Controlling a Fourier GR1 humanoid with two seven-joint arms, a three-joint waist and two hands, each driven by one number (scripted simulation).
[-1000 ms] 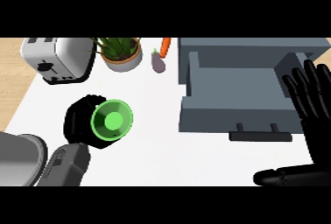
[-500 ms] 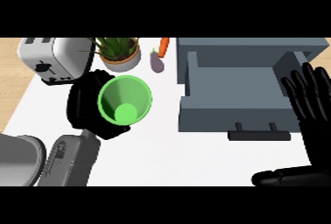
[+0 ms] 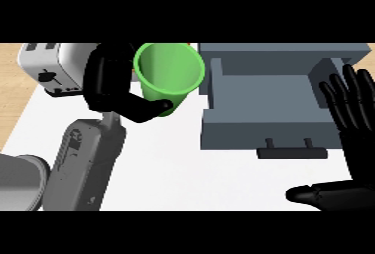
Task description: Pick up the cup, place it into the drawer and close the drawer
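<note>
White counter [image 3: 183, 173], green cup [image 3: 168, 74] in left hand [image 3: 110, 84], beside open drawer [image 3: 271, 106].

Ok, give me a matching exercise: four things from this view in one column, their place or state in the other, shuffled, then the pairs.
Things:
1. cup
2. drawer
3. toaster
4. right hand

Places or states:
A. open, fingers straight, at the view's right edge
B. pulled open, nothing visible inside
C. green, lifted off the counter in the left hand
D. at the view's upper left, beyond the left forearm

Pairs: 1-C, 2-B, 3-D, 4-A
</note>
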